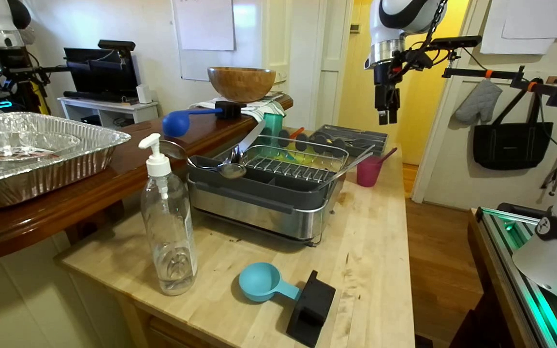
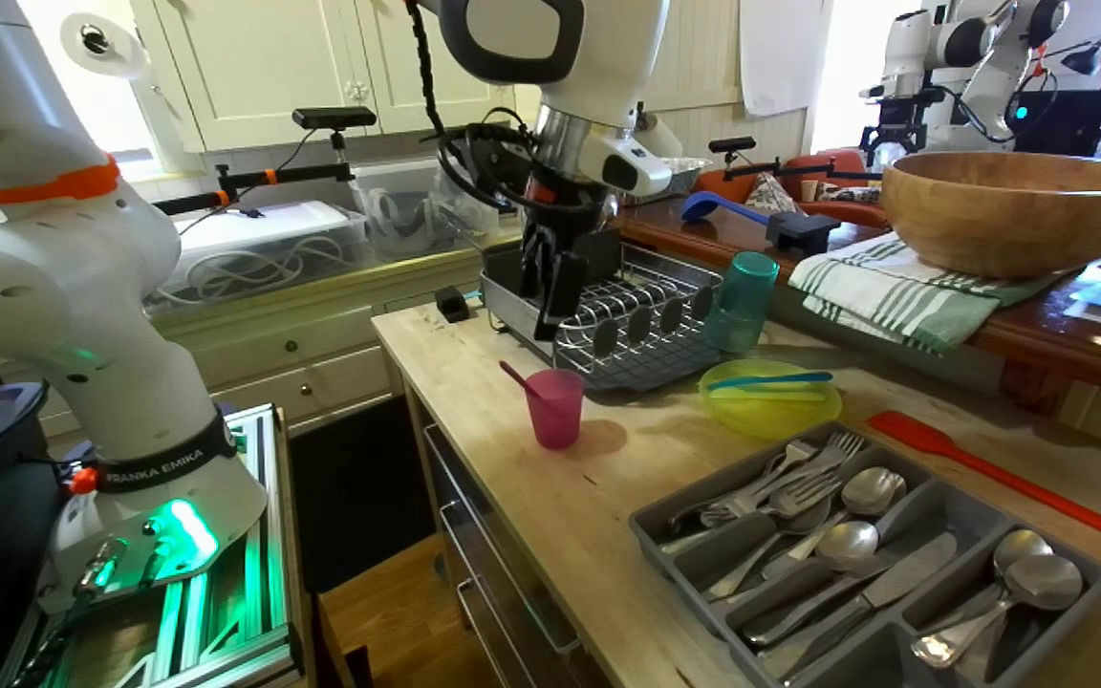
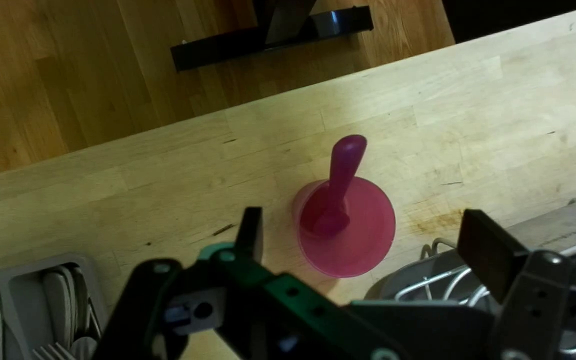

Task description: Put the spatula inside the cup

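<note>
The small pink cup (image 1: 367, 175) stands upright on the wooden counter and shows in both exterior views (image 2: 558, 413). A purple utensil (image 3: 346, 157) with a spoon-like head leans inside it in the wrist view (image 3: 365, 245), its handle sticking out over the rim. A red spatula (image 2: 1019, 475) lies on the counter behind the cutlery tray. My gripper (image 3: 363, 217) is open and empty, its fingers well apart on either side of the cup in the wrist view. In both exterior views the gripper (image 1: 388, 117) hangs above the counter, clear of the cup and its utensil.
A dish rack (image 1: 254, 205) with utensils stands beside the cup. A grey cutlery tray (image 2: 656, 540), a yellow bowl (image 2: 770, 416) and a teal cup (image 2: 740, 306) are nearby. A soap bottle (image 1: 169, 246) and a blue scoop (image 1: 260, 282) stand at the counter's other end.
</note>
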`<state>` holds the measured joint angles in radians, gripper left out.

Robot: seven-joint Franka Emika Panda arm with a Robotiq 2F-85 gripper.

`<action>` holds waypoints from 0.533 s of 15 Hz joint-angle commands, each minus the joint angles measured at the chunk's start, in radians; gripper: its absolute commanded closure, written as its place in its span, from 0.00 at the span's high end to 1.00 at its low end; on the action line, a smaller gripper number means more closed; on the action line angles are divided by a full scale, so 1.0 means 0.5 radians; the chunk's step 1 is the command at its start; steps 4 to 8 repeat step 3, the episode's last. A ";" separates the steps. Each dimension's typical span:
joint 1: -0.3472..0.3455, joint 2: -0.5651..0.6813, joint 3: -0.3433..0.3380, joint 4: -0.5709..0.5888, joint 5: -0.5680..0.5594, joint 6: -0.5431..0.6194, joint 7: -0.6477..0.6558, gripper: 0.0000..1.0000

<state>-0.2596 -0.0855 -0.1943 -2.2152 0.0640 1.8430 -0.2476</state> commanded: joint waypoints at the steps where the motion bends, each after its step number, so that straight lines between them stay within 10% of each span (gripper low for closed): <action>1: 0.033 -0.010 -0.033 -0.006 -0.004 0.001 0.005 1.00; 8: 0.034 -0.021 -0.033 -0.020 -0.005 0.007 0.009 1.00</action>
